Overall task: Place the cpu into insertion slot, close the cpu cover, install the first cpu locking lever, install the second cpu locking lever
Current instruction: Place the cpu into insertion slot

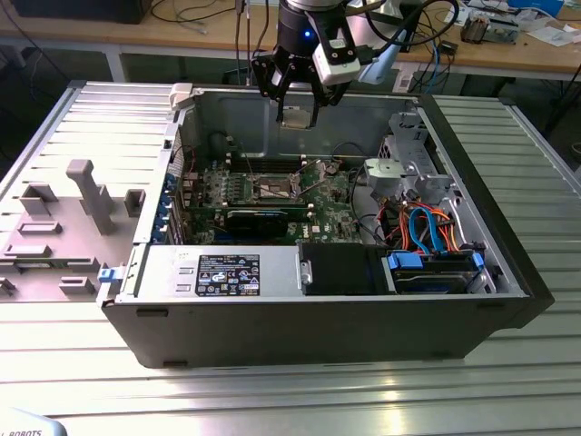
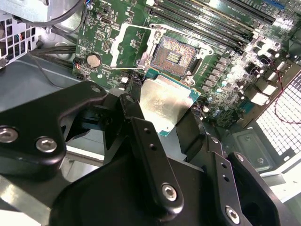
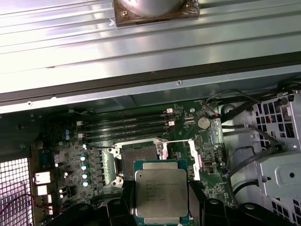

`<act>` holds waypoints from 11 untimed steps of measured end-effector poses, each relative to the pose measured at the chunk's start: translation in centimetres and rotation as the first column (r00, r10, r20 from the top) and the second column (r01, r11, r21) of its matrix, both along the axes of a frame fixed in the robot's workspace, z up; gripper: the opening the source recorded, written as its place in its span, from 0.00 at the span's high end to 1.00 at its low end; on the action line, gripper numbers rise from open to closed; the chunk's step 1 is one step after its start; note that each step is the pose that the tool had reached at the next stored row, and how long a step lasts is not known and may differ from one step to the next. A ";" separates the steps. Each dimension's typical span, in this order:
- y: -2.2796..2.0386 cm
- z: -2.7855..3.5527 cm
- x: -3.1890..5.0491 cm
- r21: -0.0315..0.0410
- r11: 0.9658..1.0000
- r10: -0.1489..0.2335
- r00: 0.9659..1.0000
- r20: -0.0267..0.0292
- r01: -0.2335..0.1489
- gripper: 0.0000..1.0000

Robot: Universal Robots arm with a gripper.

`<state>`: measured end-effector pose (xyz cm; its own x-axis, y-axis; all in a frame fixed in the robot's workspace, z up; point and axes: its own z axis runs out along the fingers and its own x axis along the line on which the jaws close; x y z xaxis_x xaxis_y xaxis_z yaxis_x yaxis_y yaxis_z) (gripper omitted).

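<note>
- Gripping the cpu (image 2: 164,101) by two opposite edges, the gripper (image 1: 297,116) has its jaws clenched on the chip, whose metal top faces the wrist cameras
- It hangs flat in the air, well above the motherboard (image 1: 331,195)
- The insertion slot (image 3: 138,157) lies bare beneath, seemingly a little off from straight under the chip
- The cpu cover (image 3: 192,160) lies swung open beside the slot

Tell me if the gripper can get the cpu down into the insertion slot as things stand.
Probably yes. The gripper holds the cpu above the insertion slot; the cpu cover is swung aside, and nothing lies over the slot.
</note>
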<state>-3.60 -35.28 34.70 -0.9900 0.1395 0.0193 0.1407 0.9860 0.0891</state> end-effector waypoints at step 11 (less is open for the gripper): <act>0.00 0.00 0.00 0.000 1.000 -0.011 1.000 0.000 0.011 0.46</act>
<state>-3.60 -35.28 34.70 -0.9885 0.1501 0.0193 0.1512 0.9845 0.0890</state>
